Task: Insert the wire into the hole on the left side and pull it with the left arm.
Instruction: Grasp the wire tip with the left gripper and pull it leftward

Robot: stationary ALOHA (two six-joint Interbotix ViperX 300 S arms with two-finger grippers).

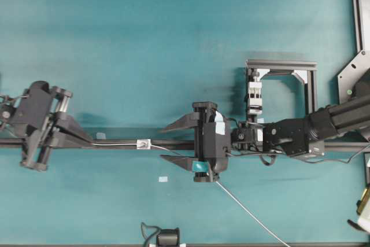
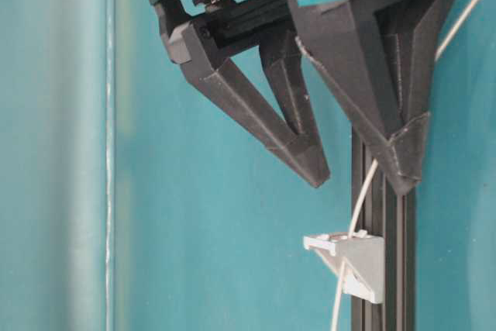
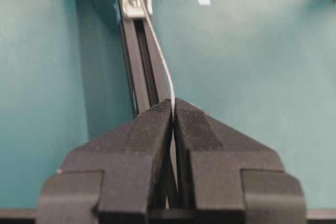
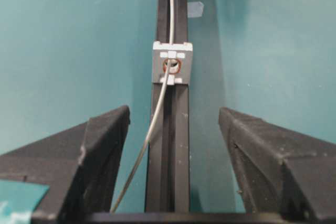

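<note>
The thin silvery wire runs along the black rail and passes through the dark hole in the tiny white block. My left gripper, on the left arm, sits left of the block, shut on the wire's end. In the left wrist view the wire enters between the closed tips of that gripper. My right gripper stands open just right of the block, straddling the rail. The wire lies loose between its spread fingers, touching neither, then trails off toward the table's near right edge.
The black rail crosses the table from left to right. A white clamp stands inside an aluminium frame behind the right arm. A small black device with a short cable lies at the near edge. A white tag lies on the teal mat.
</note>
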